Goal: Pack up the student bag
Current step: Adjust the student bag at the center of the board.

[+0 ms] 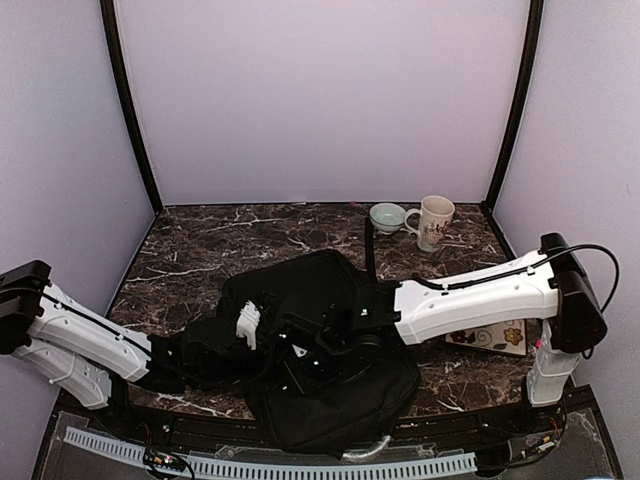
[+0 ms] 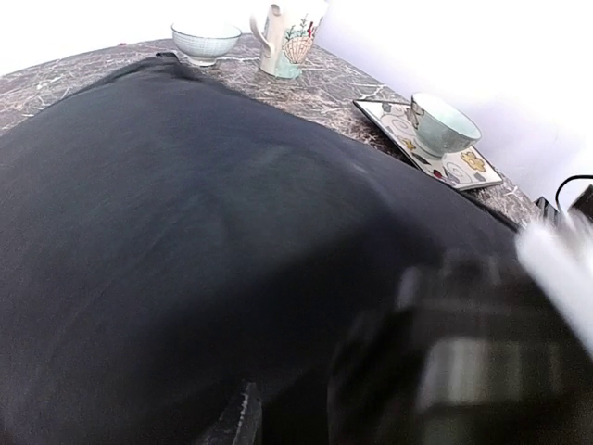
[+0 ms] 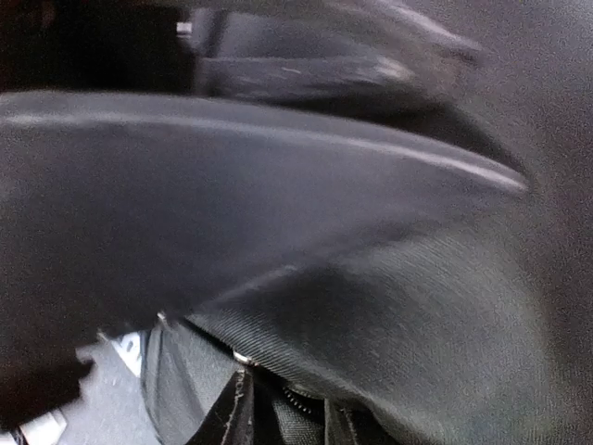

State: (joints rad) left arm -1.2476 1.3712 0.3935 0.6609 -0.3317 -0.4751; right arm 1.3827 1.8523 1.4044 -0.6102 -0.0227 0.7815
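The student bag point(image 1: 320, 390), large, black and soft, lies rumpled at the near middle of the table and fills the left wrist view point(image 2: 185, 232). My left gripper point(image 1: 258, 328) is at the bag's left side. Only one of its fingers point(image 2: 243, 419) shows, pressed against the fabric, and the other is hidden in the dark. My right gripper point(image 1: 312, 350) is over the bag's middle. In the right wrist view its fingers point(image 3: 236, 417) stand close together around a fold of the bag point(image 3: 398, 306) by the zipper teeth point(image 3: 298, 400) and a small silver pull point(image 3: 243, 357).
A pale bowl point(image 1: 387, 216) and a patterned mug point(image 1: 434, 222) stand at the back right. A floral tray point(image 1: 492, 336) lies at the right under my right arm; the left wrist view shows a cup point(image 2: 443, 122) on it. Enclosure walls surround the table.
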